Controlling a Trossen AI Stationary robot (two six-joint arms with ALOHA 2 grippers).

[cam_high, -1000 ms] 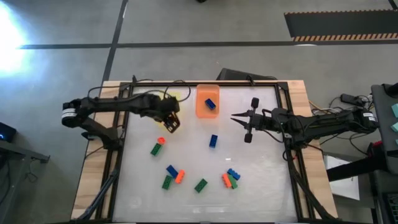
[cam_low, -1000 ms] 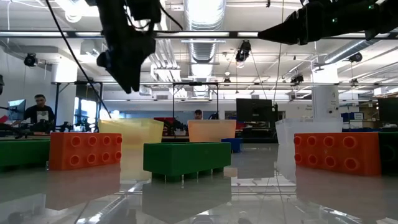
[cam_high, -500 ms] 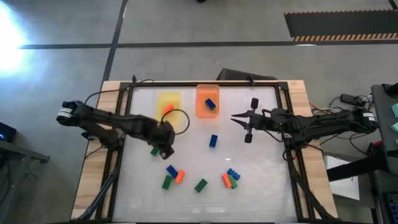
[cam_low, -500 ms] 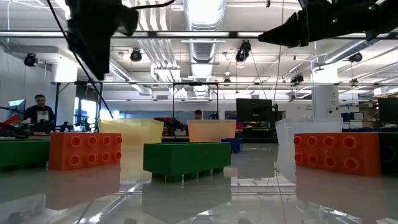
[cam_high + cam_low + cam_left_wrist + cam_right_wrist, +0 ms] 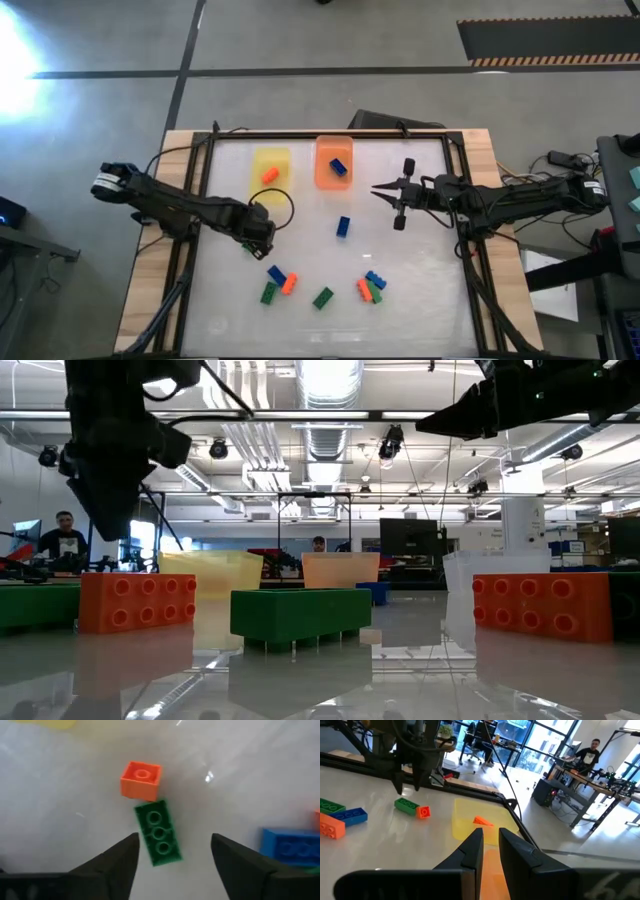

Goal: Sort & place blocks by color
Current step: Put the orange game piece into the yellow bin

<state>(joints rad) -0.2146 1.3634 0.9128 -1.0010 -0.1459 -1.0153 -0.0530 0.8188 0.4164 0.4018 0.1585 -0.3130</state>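
Studded blocks lie scattered on the white table. A green block lies flat with a small orange block against its end. My left gripper hangs open above the green block's end, one finger to each side, touching nothing. In the high view this gripper covers most of that pair. An orange block lies in the yellow tray and a blue block in the orange tray. My right gripper waits shut, raised, right of the orange tray.
More blocks lie toward the near edge: a blue one, a blue, orange and green group, a green one and a mixed group. A clear tray stands far right. People sit at desks beyond the table.
My left gripper has moved from beside the yellow tray toward the table's near edge and a little left, ending over the green and orange pair. The yellow tray, earlier covered by the arm, now shows an orange block in it. The right arm has kept still.
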